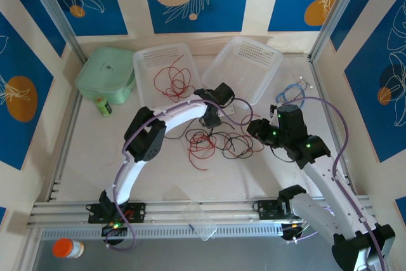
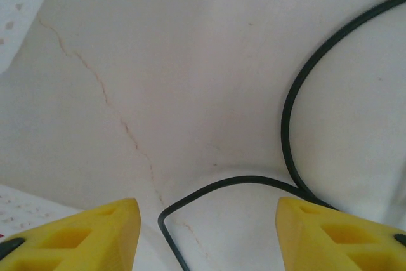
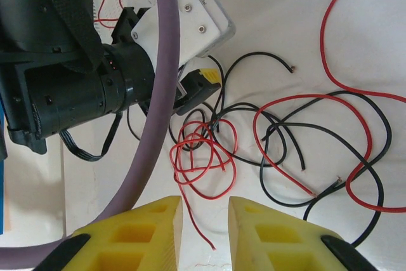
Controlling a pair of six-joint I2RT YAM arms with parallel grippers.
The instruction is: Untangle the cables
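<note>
A tangle of red and black cables (image 1: 219, 141) lies on the white table between my two grippers. My left gripper (image 1: 211, 117) hangs at its upper left edge, fingers wide open, and a black cable (image 2: 288, 112) curves across the table between them (image 2: 206, 233), untouched. My right gripper (image 1: 257, 130) is at the tangle's right side. Its yellow fingers stand a little apart (image 3: 205, 233), with the loose end of a red cable (image 3: 200, 153) lying on the table in the gap, not clamped. More red cables (image 1: 174, 80) lie inside the left basket.
Two clear baskets stand at the back, left (image 1: 138, 74) and right (image 1: 247, 61). A green lidded box (image 1: 104, 74) and a small green bottle (image 1: 103, 106) are at the back left. A light-blue looped cable (image 1: 293, 90) lies at the right. A clear plastic piece (image 1: 202, 220) rests on the front rail.
</note>
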